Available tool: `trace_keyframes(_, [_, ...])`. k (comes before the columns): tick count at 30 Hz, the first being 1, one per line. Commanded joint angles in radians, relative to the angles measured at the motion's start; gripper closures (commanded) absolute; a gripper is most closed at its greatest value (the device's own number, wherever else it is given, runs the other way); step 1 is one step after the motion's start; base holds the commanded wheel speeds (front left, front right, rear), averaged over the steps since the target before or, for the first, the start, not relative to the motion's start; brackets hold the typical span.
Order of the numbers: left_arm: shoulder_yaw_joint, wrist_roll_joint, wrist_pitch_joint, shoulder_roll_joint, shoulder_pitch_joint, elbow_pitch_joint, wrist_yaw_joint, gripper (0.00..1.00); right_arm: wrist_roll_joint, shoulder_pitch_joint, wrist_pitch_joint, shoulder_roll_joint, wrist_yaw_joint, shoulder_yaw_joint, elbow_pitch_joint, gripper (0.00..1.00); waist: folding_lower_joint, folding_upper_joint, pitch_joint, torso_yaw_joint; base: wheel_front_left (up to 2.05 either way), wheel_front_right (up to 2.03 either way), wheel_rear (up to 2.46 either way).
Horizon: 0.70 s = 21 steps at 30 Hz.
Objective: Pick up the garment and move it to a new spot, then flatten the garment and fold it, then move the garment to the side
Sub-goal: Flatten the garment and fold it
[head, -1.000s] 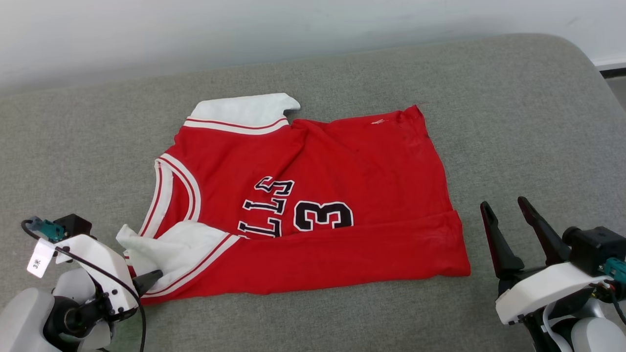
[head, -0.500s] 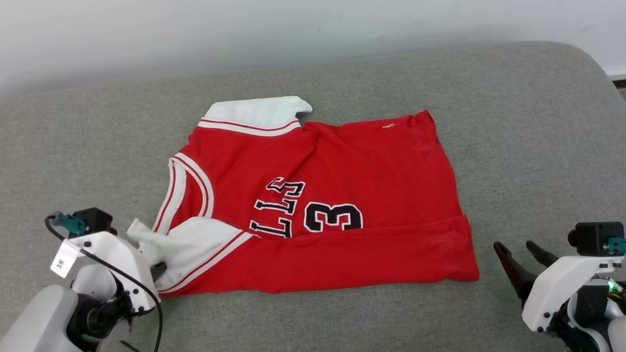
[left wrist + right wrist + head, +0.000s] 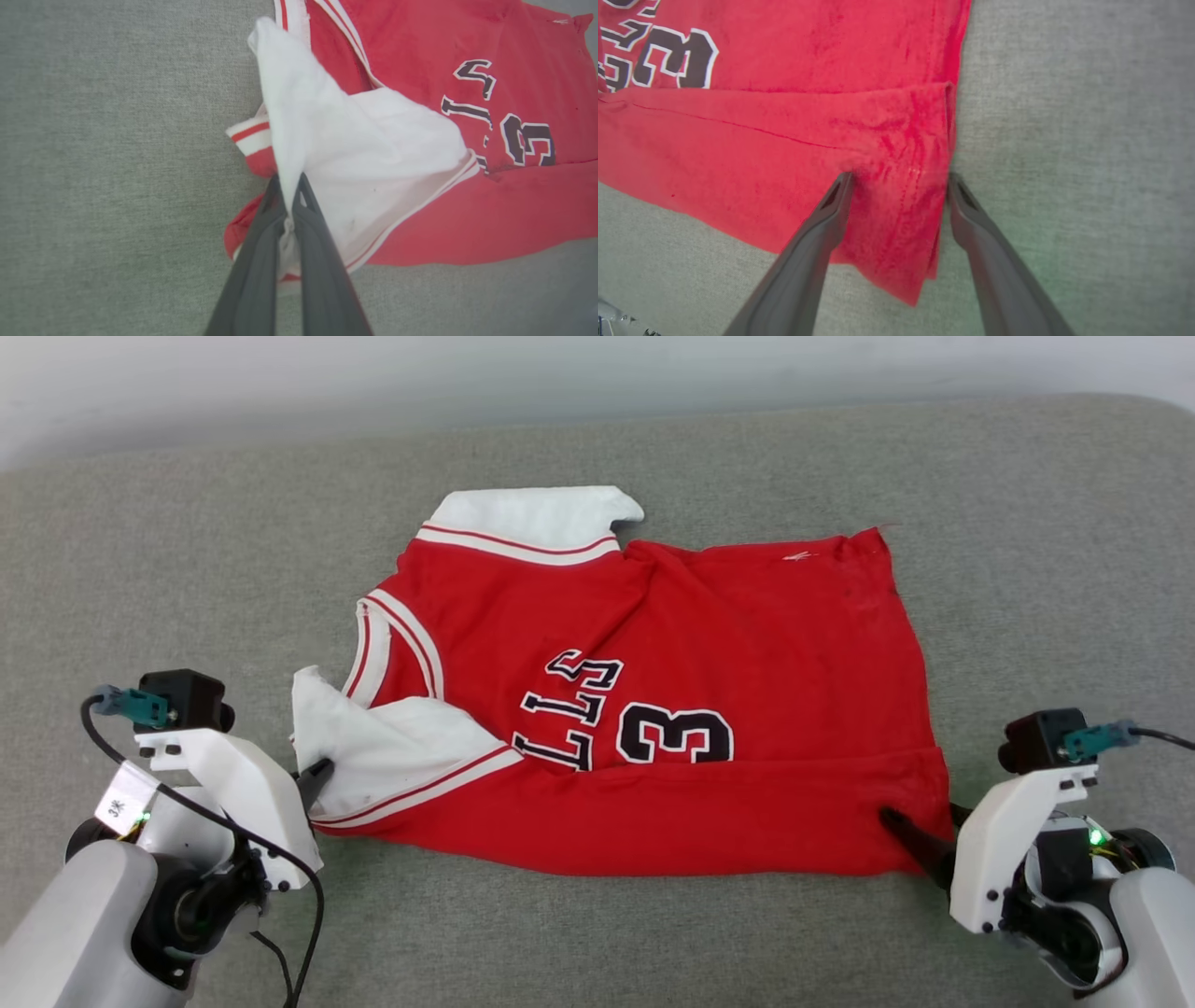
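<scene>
A plain indoor room, home or lab I cannot tell: a broad grey woven-fabric cushion [image 3: 187, 569] with a rounded corner lies against a bare white wall [image 3: 373, 373].

Bright even light, soft faint shadows, head view sharp, wrist views softly blurred toward edges

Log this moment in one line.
garment: partly folded on grey cushion | left gripper: shut on white sleeve | right gripper: open, astride hem corner
</scene>
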Motion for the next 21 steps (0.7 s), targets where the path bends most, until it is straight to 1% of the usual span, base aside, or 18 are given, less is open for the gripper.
trace_keyframes(1, [-0.004, 0.009, -0.011, -0.005, -0.014, -0.007, 0.003, 1.00, 0.028, -0.018, 0.014, -0.002, -0.001, 0.030, 0.032, 0.00, -0.0001, 0.0000, 0.013, 0.013, 0.00, 0.00, 0.00])
trace_keyframes(3, [-0.009, 0.012, -0.018, -0.009, -0.010, -0.008, 0.000, 1.00, 0.045, -0.027, 0.035, -0.001, 0.000, 0.061, 0.065, 0.00, -0.0001, 0.0000, 0.018, 0.018, 0.00, 0.00, 0.00])
trace_keyframes(5, [-0.015, 0.016, -0.025, -0.013, -0.005, -0.004, -0.004, 1.00, 0.058, -0.033, 0.049, -0.002, 0.000, 0.083, 0.094, 0.59, -0.0001, 0.0000, 0.020, 0.022, 0.00, 0.00, 0.00])
trace_keyframes(6, [-0.014, 0.021, -0.037, -0.015, -0.006, -0.004, -0.007, 1.00, 0.068, -0.036, 0.055, -0.002, 0.000, 0.092, 0.105, 0.81, -0.0001, 0.0000, 0.021, 0.024, 0.00, 0.00, 0.00])
trace_keyframes(7, [-0.013, 0.019, -0.046, -0.020, -0.006, -0.001, -0.011, 1.00, 0.074, -0.039, 0.054, -0.004, 0.000, 0.099, 0.113, 1.00, -0.0001, 0.0000, 0.021, 0.026, 0.00, 0.00, 0.00])
trace_keyframes(14, [-0.016, 0.020, -0.093, -0.037, 0.013, 0.028, -0.031, 1.00, 0.091, -0.077, 0.016, -0.050, -0.001, 0.103, 0.128, 1.00, -0.0001, 0.0000, -0.013, 0.028, 0.00, 0.00, 0.00])
trace_keyframes(21, [-0.008, -0.016, -0.103, -0.042, 0.092, 0.043, -0.033, 1.00, 0.083, -0.052, -0.018, -0.081, -0.001, 0.136, 0.089, 1.00, -0.0001, 0.0000, -0.108, 0.020, 0.00, 0.00, 0.00])
